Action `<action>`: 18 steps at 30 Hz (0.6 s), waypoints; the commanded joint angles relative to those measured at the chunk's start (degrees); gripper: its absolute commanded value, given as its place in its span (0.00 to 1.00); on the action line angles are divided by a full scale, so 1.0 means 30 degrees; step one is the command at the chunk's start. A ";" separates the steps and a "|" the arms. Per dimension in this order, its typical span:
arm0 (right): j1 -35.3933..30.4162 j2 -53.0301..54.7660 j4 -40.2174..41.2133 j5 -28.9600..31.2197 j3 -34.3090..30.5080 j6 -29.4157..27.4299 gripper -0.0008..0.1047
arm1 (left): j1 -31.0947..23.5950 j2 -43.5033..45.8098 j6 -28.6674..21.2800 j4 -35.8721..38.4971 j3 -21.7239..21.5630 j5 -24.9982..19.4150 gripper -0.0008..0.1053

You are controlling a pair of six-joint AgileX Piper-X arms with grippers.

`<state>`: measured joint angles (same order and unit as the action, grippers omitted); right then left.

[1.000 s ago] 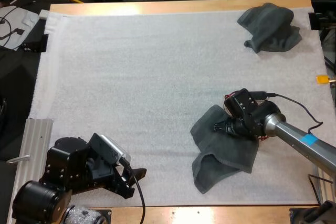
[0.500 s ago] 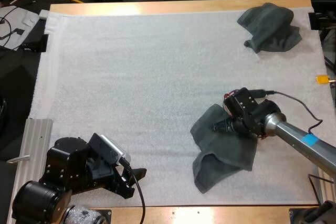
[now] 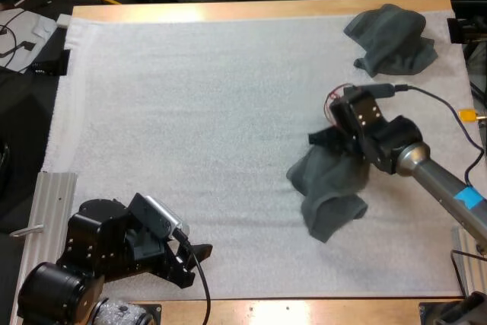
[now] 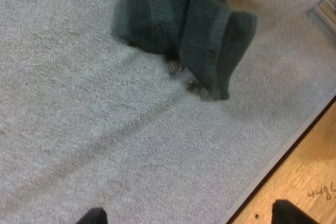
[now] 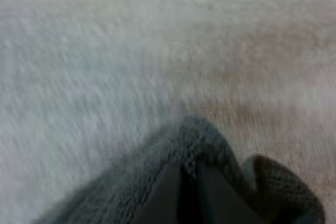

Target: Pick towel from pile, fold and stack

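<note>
Right claw clamped on towel edge | hangs bunched below claw | risk: slips from shallow pinch, lands crumpled

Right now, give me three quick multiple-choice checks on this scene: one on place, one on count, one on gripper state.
1. Where does the crumpled towel that no gripper touches lie?
A. at the far right corner of the mat
B. at the mat's near left corner
C. off the mat, on bare wood

2. How many towels are on or over the mat?
A. one
B. two
C. four

3. What state is the right gripper in?
A. open over bare mat
B. shut on the held towel
C. shut on nothing

Key:
1 A: the high view shows it by the mat's far right corner.
2 B: the crumpled towel plus the held towel make two.
3 B: the right wrist view shows its fingers pressing on towel cloth, and the towel hangs from it.
</note>
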<state>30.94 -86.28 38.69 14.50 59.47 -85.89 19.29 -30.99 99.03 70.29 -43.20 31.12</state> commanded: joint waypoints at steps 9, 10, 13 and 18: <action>-0.0524 0.0161 0.1177 -0.1447 0.1130 0.0366 0.69 | 0.0045 -0.0059 -0.0024 -0.0114 -0.0104 0.0151 0.58; -0.0527 0.0199 0.1395 -0.1312 0.1226 0.0295 0.75 | 0.0058 -0.0063 -0.0027 -0.0109 -0.0101 0.0138 0.58; -0.0551 0.0421 0.2154 -0.0952 0.1524 0.0041 0.75 | 0.0058 -0.0019 -0.0013 -0.0146 -0.0132 0.0135 0.58; -0.0548 0.0819 0.4087 -0.1231 0.1837 -0.0229 0.57 | 0.0049 -0.0027 -0.0038 -0.0196 -0.0117 0.0160 0.58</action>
<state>29.58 -85.13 47.32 11.36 64.08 -85.66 19.29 -30.99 99.03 70.29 -43.20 31.12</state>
